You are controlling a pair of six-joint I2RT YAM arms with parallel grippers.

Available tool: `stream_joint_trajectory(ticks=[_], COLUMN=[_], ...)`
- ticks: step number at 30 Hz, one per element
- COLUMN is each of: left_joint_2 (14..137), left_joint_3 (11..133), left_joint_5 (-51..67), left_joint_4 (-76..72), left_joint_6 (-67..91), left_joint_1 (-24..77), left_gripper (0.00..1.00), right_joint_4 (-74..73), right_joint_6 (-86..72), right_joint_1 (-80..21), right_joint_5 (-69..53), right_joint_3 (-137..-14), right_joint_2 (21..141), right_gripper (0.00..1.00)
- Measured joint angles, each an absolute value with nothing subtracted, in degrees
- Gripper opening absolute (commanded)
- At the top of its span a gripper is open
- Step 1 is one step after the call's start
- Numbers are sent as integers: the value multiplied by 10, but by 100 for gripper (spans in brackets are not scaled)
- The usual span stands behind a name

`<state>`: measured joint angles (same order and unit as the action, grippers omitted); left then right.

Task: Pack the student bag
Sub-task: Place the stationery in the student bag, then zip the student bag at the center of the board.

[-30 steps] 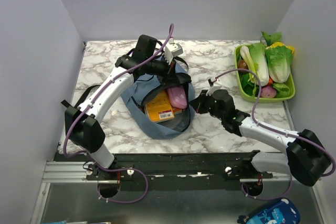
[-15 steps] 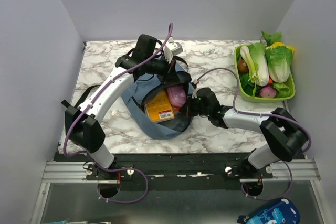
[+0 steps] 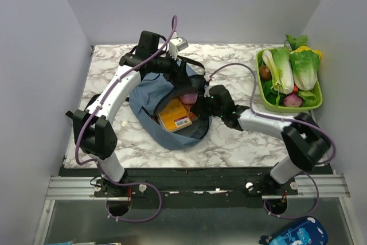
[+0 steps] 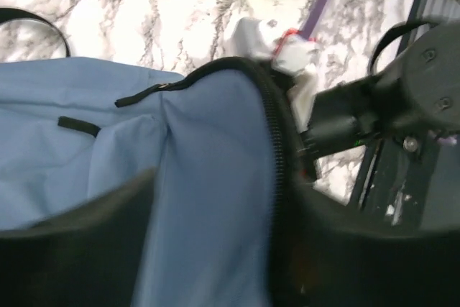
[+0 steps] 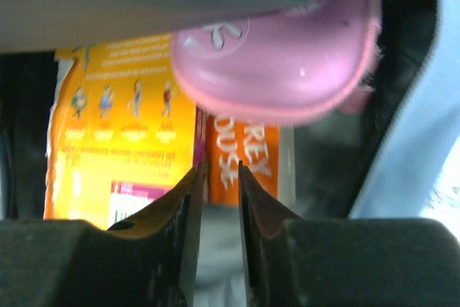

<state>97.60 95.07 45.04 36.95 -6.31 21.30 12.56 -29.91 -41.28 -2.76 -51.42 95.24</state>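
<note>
The student bag [image 3: 150, 97], dusty-blue with a black zip rim, lies open in the middle of the table. Inside lie a yellow-orange book [image 3: 175, 116] and a pink pencil case [image 3: 188, 98]. My left gripper [image 3: 182, 70] hovers over the bag's far rim. In the left wrist view its jaws [image 4: 215, 249] stand wide apart, with loose blue fabric [image 4: 208, 177] and the zip lying between them. My right gripper [image 3: 199, 97] reaches into the bag's mouth from the right. Its fingers [image 5: 217, 167] are slightly parted and hold nothing, pointing at the book [image 5: 122, 127] just below the pencil case [image 5: 280, 62].
A green tray [image 3: 269, 102] of vegetables sits at the table's right edge. The bag's black straps [image 3: 92, 105] trail to the left under the left arm. A bright blue pouch [image 3: 295, 234] lies off the table at the bottom right.
My left gripper has opened, let go of the bag's rim and drawn back to the left. My right arm has pushed left into the bag's mouth and its jaws have parted.
</note>
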Motion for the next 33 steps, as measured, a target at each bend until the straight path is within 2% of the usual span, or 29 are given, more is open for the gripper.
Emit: stream_joint_trajectory(ticks=[3, 4, 5, 8, 12, 14, 18, 23, 28, 33], left_joint_2=[971, 969, 965, 943, 881, 848, 802, 798, 821, 822], left_joint_3=[946, 946, 946, 946, 937, 931, 884, 781, 733, 715], left_joint_5=[484, 502, 519, 554, 574, 573, 546, 510, 506, 510], left_joint_4=[383, 395, 407, 441, 458, 458, 429, 386, 366, 357], left_joint_6=[-56, -58, -58, -63, -75, -80, -86, -75, -61, -61], left_joint_1=[215, 215, 215, 211, 163, 116, 21, -63, -158, -191], left_gripper=[99, 99, 99, 99, 99, 99, 99, 99, 99, 99], right_joint_4=[95, 74, 72, 18, -55, -89, -125, -165, -187, -225], right_joint_6=[-287, -281, -281, -268, -250, -238, -206, -175, -159, -155], right_joint_1=[-413, -413, -414, -428, -465, -474, -476, -478, -505, -533], right_joint_5=[-24, -22, -22, -2, 24, 34, 36, -12, -66, -118], right_joint_3=[-460, -430, -428, -399, -417, -458, -553, -757, -876, -933], right_joint_2=[845, 766, 758, 610, 456, 440, 507, 755, 990, 1125], right_gripper=[44, 44, 43, 37, 35, 39, 50, 57, 59, 59])
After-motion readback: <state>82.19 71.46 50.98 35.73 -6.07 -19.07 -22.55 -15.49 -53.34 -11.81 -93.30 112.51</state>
